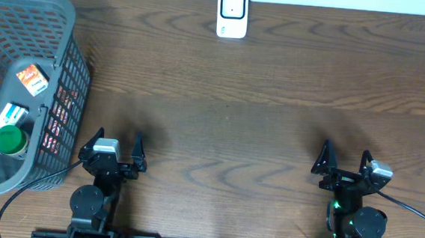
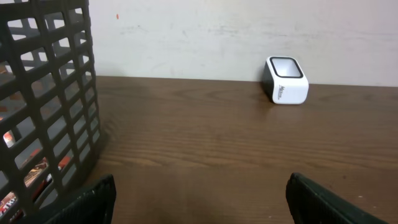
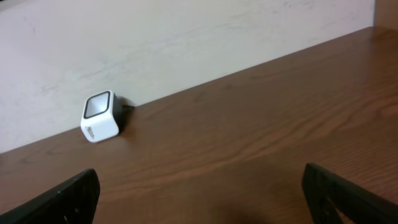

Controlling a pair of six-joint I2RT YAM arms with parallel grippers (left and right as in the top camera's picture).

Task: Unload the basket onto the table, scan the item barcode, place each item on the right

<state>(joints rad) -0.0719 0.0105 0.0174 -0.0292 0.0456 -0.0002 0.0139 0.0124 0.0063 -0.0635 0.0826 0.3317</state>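
Your left gripper (image 1: 115,144) is the one to use. It sits at the near edge, just right of the basket (image 1: 72,64), with its jaws spread wide and nothing between them. The right gripper (image 1: 345,154) is also released and empty, but it stands well apart on the right side, so it is the poorer choice for the pick.

The items are all in the basket, left of your left gripper and behind the mesh wall. That means you go up and over the rim, not straight across. A green-capped jar (image 1: 8,139) lies nearest you, a white box (image 1: 12,112) touches it on the far side, and an orange box (image 1: 32,79) is farther still. Both boxes lie flat and slanted. I cannot tell where their barcodes are.

The scanner (image 1: 233,13) stands at the far edge near the middle, far and to the right of the basket. The carry will run that way.
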